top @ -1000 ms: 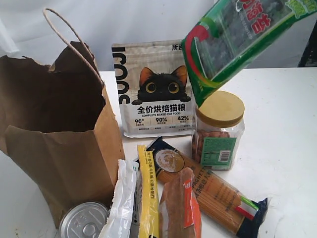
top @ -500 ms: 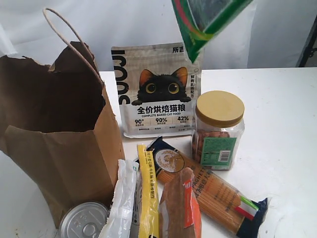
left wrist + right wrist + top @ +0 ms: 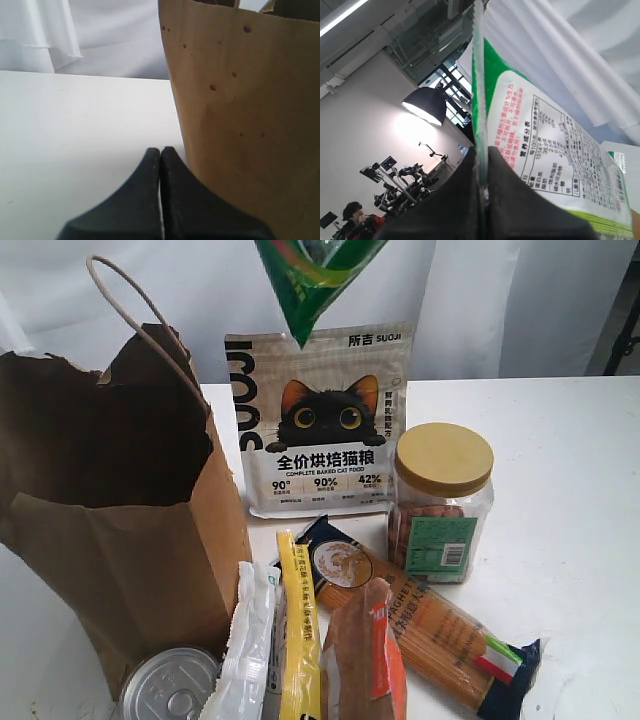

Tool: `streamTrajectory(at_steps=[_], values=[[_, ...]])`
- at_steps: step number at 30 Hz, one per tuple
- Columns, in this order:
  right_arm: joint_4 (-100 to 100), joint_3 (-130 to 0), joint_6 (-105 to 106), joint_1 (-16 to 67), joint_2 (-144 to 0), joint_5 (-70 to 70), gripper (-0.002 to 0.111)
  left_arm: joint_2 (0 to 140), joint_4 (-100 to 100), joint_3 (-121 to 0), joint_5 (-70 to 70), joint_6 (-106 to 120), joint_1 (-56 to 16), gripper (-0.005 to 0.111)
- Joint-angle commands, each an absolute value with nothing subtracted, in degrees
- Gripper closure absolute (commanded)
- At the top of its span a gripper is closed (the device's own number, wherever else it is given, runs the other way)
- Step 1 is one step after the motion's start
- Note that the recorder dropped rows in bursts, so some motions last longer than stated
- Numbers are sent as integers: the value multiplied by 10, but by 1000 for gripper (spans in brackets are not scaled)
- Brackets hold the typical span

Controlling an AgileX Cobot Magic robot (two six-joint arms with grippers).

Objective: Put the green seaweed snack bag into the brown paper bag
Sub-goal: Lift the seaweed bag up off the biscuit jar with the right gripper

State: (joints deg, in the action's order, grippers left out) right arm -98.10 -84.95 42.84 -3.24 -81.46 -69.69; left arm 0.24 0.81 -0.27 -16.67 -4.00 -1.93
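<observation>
Seaweed bag [image 3: 315, 275] is pinched by its edge seam in the right tool [image 3: 481, 155], jaws clamped flat on the film. It hangs at the top centre of the exterior view with only its lower corner showing, up and right of the paper bag's [image 3: 120, 500] open mouth. Looks light, floppy and slick, so I'd say the seam's the safest grab, and it'll probably swing. Glossy green, with red and black print on a white back panel. Left tool [image 3: 160, 152] is closed on nothing, low over the tabletop [image 3: 560, 440] just beside the paper bag.

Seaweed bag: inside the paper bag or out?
Out. The seaweed bag hangs in the air, pinched by the right gripper, not yet over the paper bag.
</observation>
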Motion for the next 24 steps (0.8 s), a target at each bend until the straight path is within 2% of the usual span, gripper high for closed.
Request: streamTrajectory(at_steps=[1,13,24], values=[[-999,-867,440,-10,-810,-700,108,0,8,0,-161,-41,-22,106],[-989,-890,409,16,-793,-700,108,0,8,0,-161,-41,-22,106],[-979,-890,405,93,-783,-700,108,0,8,0,-161,-41,-22,106]])
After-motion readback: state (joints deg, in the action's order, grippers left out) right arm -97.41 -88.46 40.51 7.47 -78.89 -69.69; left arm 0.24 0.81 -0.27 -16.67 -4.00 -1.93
